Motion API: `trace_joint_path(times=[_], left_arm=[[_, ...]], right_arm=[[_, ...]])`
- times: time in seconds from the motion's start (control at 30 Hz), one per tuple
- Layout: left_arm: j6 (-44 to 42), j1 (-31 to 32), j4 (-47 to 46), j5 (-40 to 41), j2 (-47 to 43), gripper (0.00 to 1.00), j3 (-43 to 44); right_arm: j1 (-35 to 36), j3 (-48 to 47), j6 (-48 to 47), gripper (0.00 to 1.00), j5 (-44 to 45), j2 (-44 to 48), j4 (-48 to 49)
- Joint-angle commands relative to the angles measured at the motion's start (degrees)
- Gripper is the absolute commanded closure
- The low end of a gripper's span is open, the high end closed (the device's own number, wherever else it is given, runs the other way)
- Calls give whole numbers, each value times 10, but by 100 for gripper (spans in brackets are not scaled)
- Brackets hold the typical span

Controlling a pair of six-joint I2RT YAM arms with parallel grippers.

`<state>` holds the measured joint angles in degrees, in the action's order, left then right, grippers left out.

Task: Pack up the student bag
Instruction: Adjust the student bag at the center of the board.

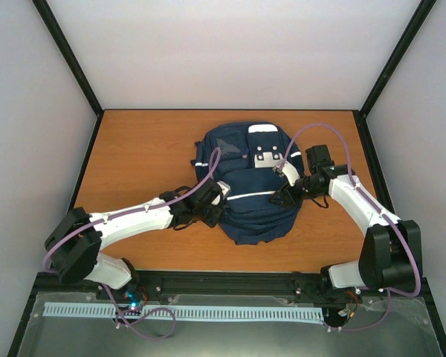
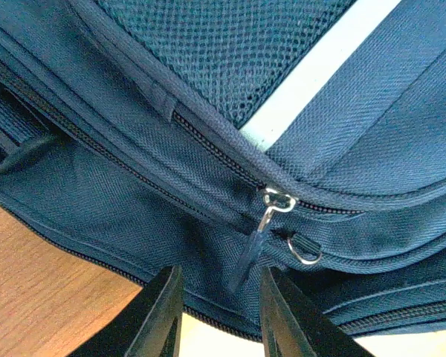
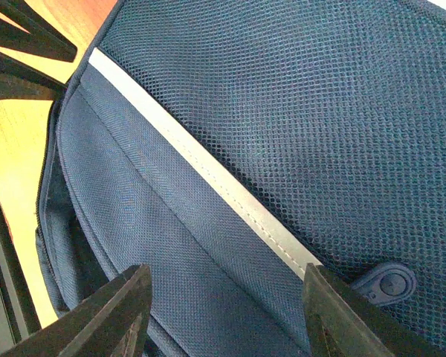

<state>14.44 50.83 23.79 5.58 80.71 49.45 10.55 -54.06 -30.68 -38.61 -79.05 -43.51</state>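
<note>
One zipper pull (image 2: 249,249) of the student bag (image 1: 245,202) is straddled by part-open left fingers (image 2: 157,320). Right fingers (image 3: 108,316) are about half open.

Matt woven student bag (image 1: 247,214), wood-grain table (image 1: 143,152)

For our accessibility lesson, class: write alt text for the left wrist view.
A navy blue fabric backpack fills the view, its dark blue zip pull hanging into the gap between the open black fingers of the left gripper. A white stripe runs beside mesh fabric above; an orange-brown wooden table shows at lower left.
</note>
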Motion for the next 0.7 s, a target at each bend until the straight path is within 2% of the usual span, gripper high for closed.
trace_joint_path(times=[0.0, 0.2, 0.33, 0.43, 0.67], left_arm=[[-22, -4, -24, -13, 13, 68, 20], [-20, -4, -46, -27, 17, 68, 9], [-23, -4, -50, -37, 35, 75, 14], [-22, -3, -45, -43, 46, 76, 21], [-17, -3, -26, -43, 41, 94, 27]], right_arm=[[2, -8, -9, 42, -5, -3, 3], [2, -10, -10, 42, -3, -11, 1], [2, -9, -10, 42, -2, -14, 1], [1, -10, -10, 42, -1, -18, 0], [2, -11, -8, 43, 3, -25, 0]])
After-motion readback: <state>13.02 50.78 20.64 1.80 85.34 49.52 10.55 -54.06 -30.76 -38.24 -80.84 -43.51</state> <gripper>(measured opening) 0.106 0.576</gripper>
